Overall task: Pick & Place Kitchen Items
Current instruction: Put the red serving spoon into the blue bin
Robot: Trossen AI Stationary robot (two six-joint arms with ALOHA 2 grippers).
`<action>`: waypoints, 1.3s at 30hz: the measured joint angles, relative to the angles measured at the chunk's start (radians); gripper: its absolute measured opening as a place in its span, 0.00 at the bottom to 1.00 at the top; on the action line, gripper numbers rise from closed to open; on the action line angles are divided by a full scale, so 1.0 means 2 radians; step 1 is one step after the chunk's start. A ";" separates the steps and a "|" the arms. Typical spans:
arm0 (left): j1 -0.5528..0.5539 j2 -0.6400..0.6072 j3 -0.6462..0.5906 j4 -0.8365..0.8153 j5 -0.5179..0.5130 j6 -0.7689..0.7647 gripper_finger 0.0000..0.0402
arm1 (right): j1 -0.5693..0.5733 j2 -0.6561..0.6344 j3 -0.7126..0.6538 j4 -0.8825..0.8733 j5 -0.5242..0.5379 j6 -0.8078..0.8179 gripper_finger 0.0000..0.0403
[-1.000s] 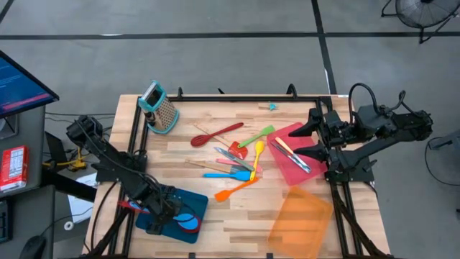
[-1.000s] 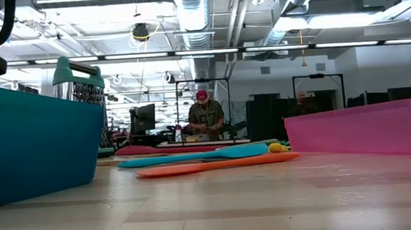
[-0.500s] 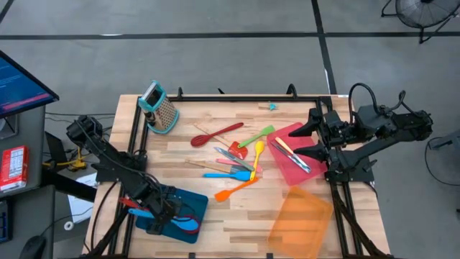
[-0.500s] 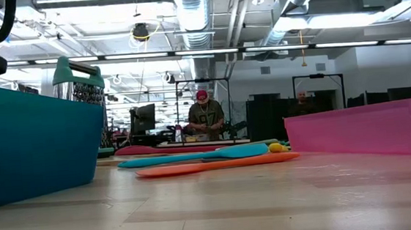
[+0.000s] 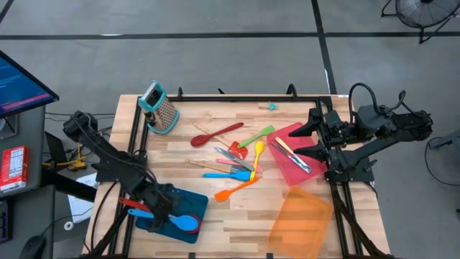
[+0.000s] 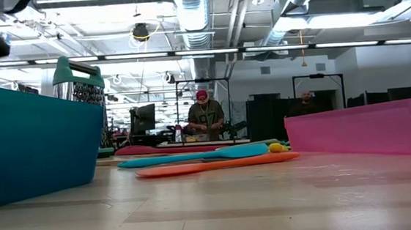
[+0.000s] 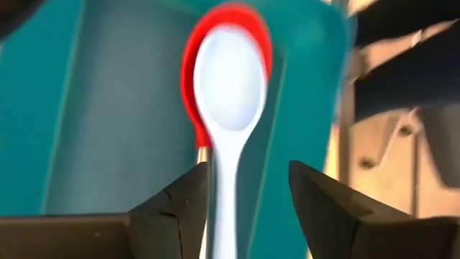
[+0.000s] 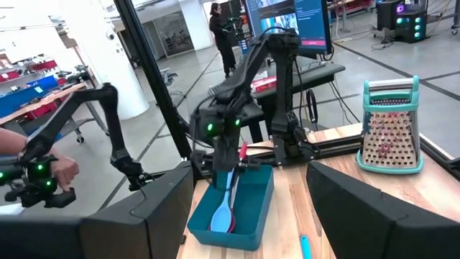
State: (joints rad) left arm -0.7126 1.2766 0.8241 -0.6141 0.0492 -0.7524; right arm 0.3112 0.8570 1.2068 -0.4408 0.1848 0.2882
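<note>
Since the left gripper (image 7: 244, 205) stands parted around the light-blue plastic spoon (image 5: 184, 222) in the blue tray (image 5: 198, 203) at the desk's front-left corner, it should lift straight clear; the right gripper (image 8: 248, 216) waits open at the right edge.

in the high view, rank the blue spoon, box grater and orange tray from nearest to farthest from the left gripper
1. Blue spoon: in the blue tray, right at the left gripper.
2. Box grater: at the table's far left corner.
3. Orange tray: on the table's right side, near edge.

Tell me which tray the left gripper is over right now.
The blue tray at the table's front-left corner; the left gripper is above it. The red tray and orange tray lie to the right.
</note>
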 joint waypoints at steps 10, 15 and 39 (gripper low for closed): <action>0.067 -0.132 0.000 0.051 -0.109 0.007 0.44 | 0.000 0.000 0.000 0.000 0.000 0.000 0.66; 0.117 -0.152 0.000 0.113 -0.168 0.057 0.44 | -0.010 0.000 0.000 0.004 0.000 0.000 0.66; 0.325 -0.067 0.000 0.179 -0.114 0.304 0.44 | -0.125 -0.036 0.036 0.011 -0.022 -0.008 0.66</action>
State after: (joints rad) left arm -0.0627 1.1422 0.8249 -0.2567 -0.1790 -0.1451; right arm 0.0604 0.7846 1.2797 -0.4180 0.1402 0.2729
